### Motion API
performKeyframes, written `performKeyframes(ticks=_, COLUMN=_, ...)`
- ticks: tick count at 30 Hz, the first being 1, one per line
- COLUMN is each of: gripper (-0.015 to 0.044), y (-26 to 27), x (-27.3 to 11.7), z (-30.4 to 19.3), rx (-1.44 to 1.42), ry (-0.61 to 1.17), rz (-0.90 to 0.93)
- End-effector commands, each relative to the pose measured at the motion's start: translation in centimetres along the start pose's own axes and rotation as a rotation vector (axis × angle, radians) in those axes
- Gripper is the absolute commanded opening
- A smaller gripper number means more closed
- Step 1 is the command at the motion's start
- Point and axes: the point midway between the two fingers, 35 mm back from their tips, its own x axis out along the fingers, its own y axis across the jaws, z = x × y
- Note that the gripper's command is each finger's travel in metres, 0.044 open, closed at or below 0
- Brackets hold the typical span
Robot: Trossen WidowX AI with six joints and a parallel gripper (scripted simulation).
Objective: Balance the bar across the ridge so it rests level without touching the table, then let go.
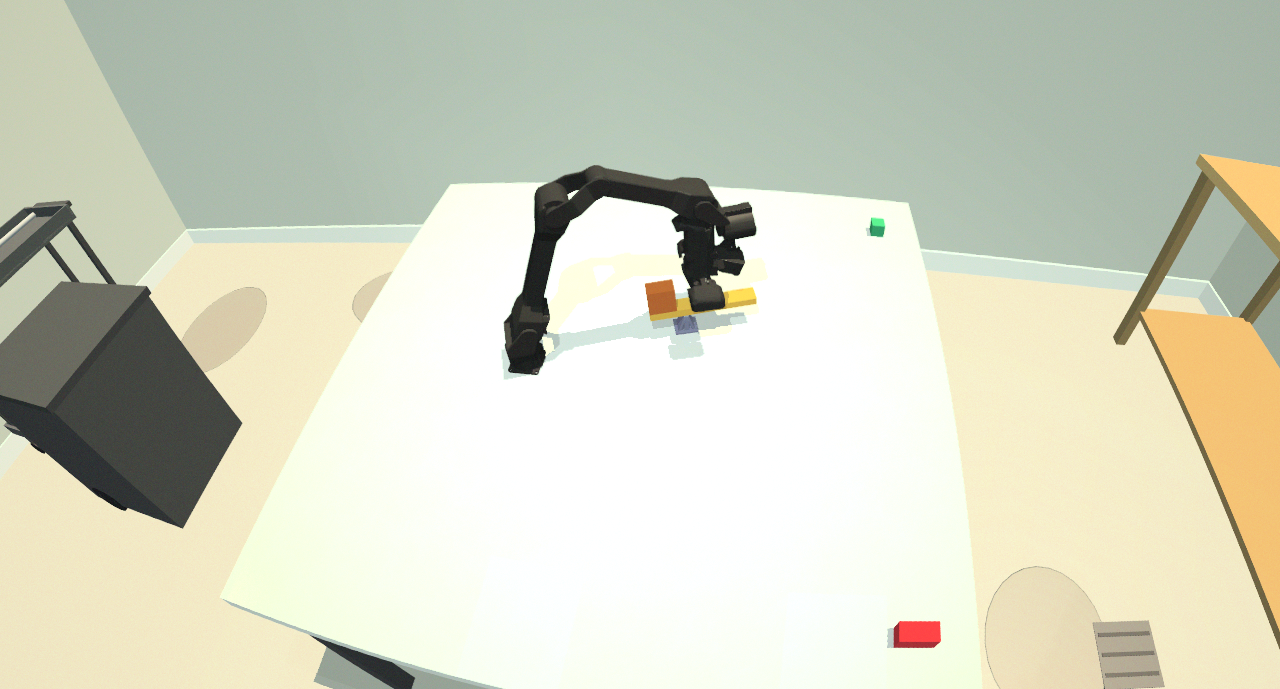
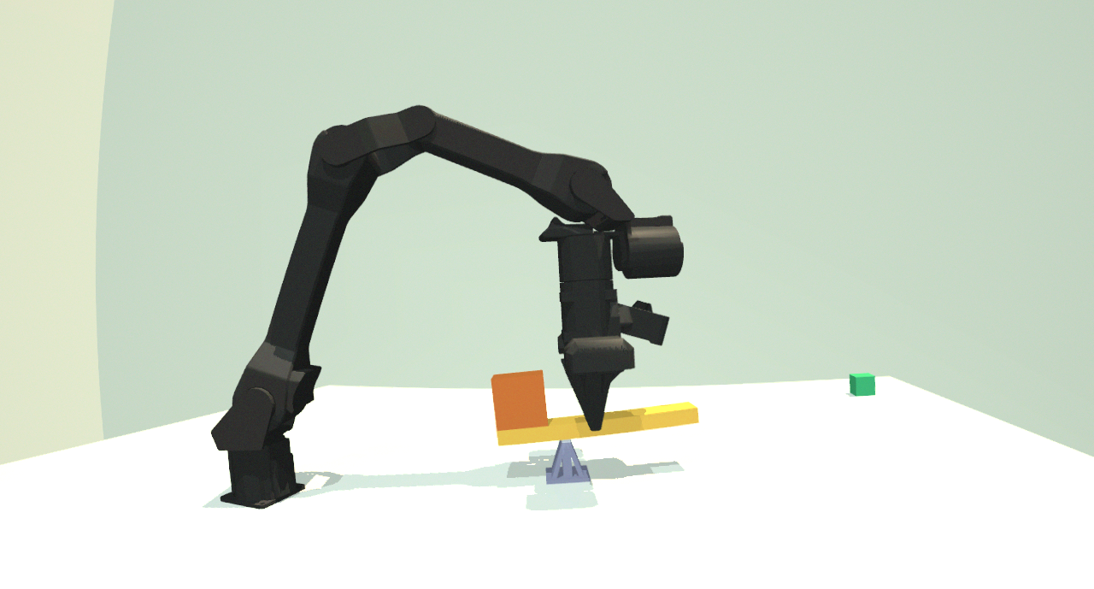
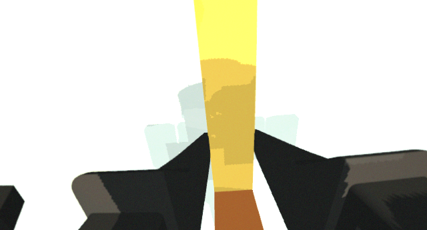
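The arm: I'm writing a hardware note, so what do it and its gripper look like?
The arm is matte black all over, built of blocky links with rounded joints, on a squarish base. No cables or markings show. The gripper has two dark, wedge-shaped fingers tapering to narrow tips.

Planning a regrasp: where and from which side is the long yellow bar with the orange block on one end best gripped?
From straight above, across its narrow width, near the purple ridge, as the claw does now. On the yellow bar, the orange block shifts balance that way.
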Motion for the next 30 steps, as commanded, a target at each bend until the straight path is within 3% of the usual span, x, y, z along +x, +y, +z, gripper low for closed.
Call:
performKeyframes(ticks=1, gripper=0.0000, y=-0.03, x=0.08, z=0.05, rx=0.002, ry=-0.003, rz=-0.001)
performKeyframes(ticks=30, gripper=0.0000, y=-0.03, x=0.32, z=0.07, rx=0.002, ry=-0.003, rz=-0.001)
